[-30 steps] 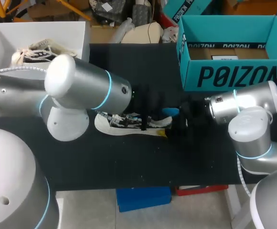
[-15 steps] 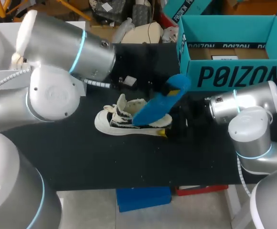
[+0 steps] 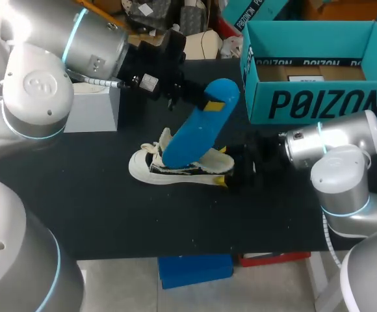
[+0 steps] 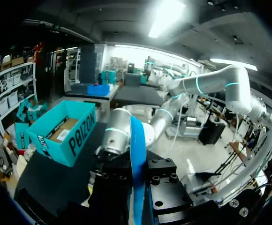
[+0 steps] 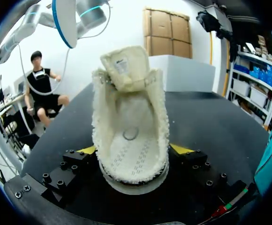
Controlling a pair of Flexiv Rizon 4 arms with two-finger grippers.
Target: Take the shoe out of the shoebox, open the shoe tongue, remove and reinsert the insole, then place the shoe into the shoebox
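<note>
Mid-frame, the left gripper (image 3: 187, 96) clamps the insole (image 3: 195, 133) and the right gripper (image 3: 239, 168) clamps the shoe (image 3: 169, 170). Held by one end, the insole may slip or miss the opening.

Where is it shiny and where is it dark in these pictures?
Head view: the left arm has a silver shell that shines under the lights, while the black table stays dark. Left wrist view: the left gripper is in deep shade on both sides of the bright blue insole. Right wrist view: the shoe has a cream lining that is evenly lit, with little shadow.
</note>
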